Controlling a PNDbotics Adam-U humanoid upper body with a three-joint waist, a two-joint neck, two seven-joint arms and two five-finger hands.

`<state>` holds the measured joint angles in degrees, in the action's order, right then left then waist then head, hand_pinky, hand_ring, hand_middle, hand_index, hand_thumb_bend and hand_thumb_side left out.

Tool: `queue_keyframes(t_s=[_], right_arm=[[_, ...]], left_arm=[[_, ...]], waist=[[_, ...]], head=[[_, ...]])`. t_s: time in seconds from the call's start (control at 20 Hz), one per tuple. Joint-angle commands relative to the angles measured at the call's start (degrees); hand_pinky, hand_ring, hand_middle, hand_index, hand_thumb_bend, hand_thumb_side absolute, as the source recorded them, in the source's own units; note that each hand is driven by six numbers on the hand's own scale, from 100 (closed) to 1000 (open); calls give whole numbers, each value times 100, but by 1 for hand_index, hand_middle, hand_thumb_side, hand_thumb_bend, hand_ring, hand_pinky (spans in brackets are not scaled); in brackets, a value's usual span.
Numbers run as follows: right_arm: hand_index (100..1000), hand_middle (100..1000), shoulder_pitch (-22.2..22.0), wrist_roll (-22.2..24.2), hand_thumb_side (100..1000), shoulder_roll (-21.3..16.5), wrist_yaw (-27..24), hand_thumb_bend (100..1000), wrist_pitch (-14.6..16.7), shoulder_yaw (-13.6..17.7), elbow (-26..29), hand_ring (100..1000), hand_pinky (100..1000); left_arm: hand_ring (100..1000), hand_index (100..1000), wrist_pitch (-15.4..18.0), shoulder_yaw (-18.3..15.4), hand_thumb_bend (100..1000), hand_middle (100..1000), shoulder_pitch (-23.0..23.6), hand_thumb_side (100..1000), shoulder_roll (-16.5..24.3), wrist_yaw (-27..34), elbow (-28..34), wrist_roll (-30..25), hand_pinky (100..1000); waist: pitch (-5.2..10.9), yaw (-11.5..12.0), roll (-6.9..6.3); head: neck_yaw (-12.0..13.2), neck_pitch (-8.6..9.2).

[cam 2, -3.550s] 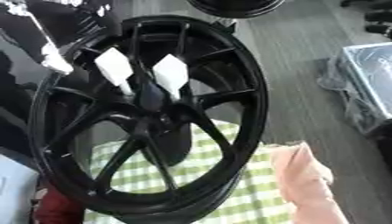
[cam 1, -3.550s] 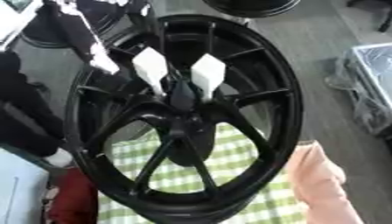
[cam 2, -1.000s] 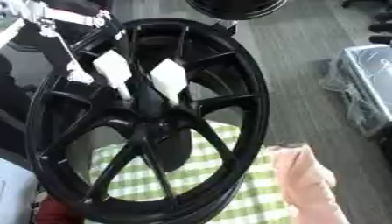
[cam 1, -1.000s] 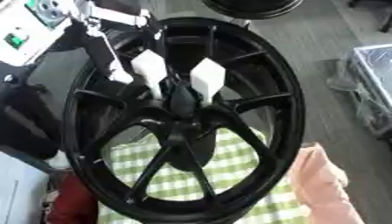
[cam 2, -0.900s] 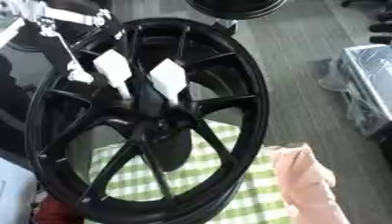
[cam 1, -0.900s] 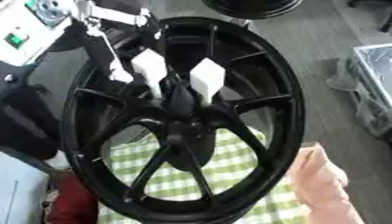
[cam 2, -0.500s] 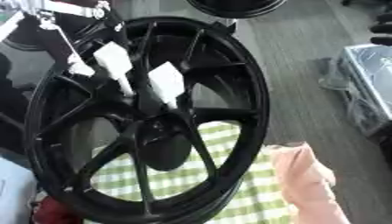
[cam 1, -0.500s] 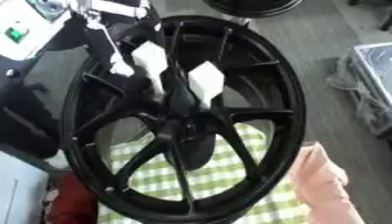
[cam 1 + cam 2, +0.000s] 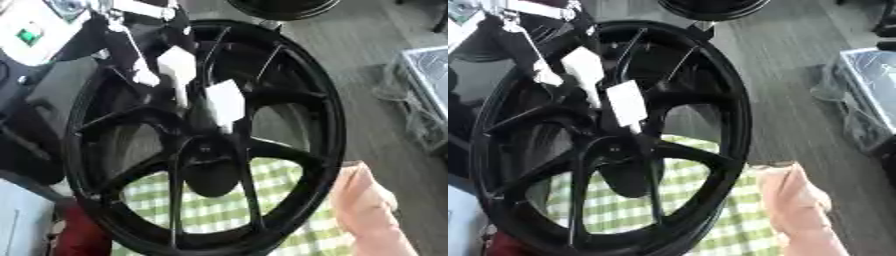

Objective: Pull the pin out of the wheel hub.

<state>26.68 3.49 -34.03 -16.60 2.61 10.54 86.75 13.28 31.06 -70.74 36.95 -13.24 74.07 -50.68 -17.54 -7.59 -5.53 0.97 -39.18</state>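
Grey floor runs behind a green-checked cloth under the work, with a clear bin at 3 o'clock.

The left hand comes in from 11 o'clock, its fingers close to where the pin should be in the wheel. The fingers look drawn together there, but whether they actually pinch the pin cannot be told. The right hand shows in neither view.

The wheel lies roughly flat on the cloth, black, tilted a little toward 1 o'clock. Its hub lies just below the fingertips, toward 6 o'clock. The pin itself cannot be made out; judging by the hub, its long axis should run straight through the wheel's face, toward the camera. The left hand is the nearer one. A person's sleeve shows beside the rim at 4 o'clock.
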Motion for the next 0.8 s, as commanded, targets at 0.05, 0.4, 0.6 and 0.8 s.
queue_keyframes(t_s=[0.05,0.4,0.6,0.8], right_arm=[[808,692,56,-15,654,-169,-7,100,9,55,61,740,735],[808,691,-17,-21,651,-204,-6,100,23,69,36,740,735],[808,691,-128,-59,645,-267,-4,100,53,119,18,740,735],[808,692,-278,-143,639,-345,-9,100,95,216,-2,740,735]], left_arm=[[683,218,90,-239,100,542,-201,100,153,-10,160,-128,784],[672,213,-118,-985,146,533,-170,100,567,360,639,-128,783],[673,225,-292,-1668,192,560,246,100,1251,650,1174,-128,785],[671,244,-437,-2390,254,564,1160,100,2151,1051,1928,-4,784]], waist=[[94,-6,29],[159,107,81],[236,305,116],[313,574,174]], head=[[22,52],[-33,-47],[-200,-145],[-411,-267]])
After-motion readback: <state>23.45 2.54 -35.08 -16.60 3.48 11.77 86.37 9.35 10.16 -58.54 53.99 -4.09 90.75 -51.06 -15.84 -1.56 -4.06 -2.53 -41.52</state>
